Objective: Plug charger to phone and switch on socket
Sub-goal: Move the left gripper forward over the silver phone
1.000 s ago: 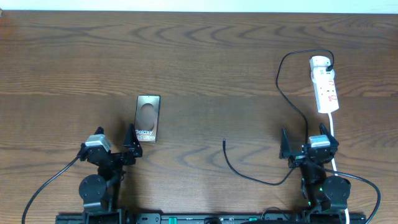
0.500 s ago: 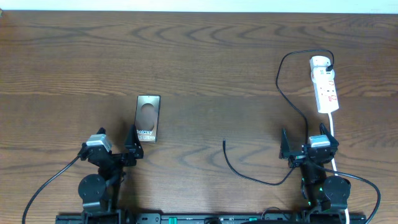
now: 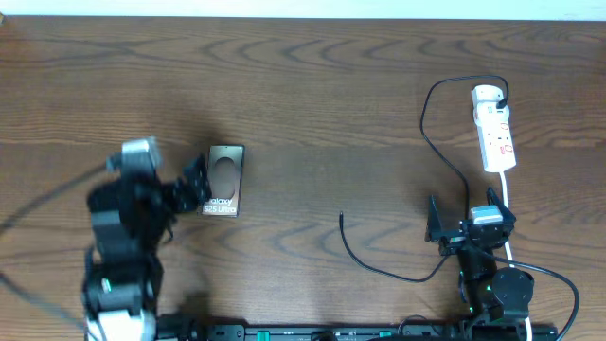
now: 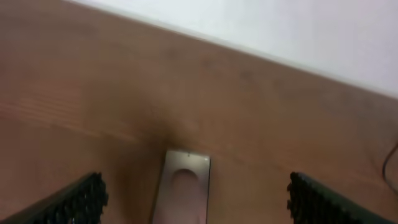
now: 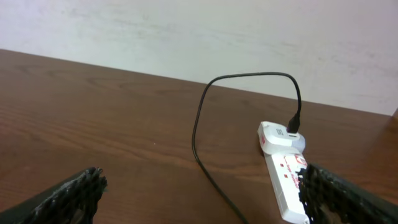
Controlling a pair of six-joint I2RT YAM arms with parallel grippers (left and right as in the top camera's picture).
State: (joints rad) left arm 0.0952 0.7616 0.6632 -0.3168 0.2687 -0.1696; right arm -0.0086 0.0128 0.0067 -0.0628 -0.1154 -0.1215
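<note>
The phone (image 3: 225, 180) lies flat on the wood at left centre, its pale oval and white lettering facing up. My left gripper (image 3: 194, 183) hovers just left of it, open. In the left wrist view the phone (image 4: 184, 186) sits between the spread fingers (image 4: 71, 200), untouched. The charger's black cable (image 3: 428, 133) loops from the adapter down past my right gripper (image 3: 466, 221), and its free tip (image 3: 341, 216) rests on bare table. The socket (image 3: 495, 133) lies at the far right. In the right wrist view the socket (image 5: 287, 186) and cable (image 5: 198, 127) lie ahead of the open right gripper (image 5: 205, 202).
A white adapter (image 3: 488, 95) caps the socket's far end, with the black cable plugged into it. The strip's white cord (image 3: 508, 197) runs down toward the right arm's base. A pale wall (image 5: 199, 37) borders the table's far edge.
My left arm has lifted from its rest near the front edge and swung up toward the phone's left side, blurred by motion. The right arm, cable and socket have not moved.
</note>
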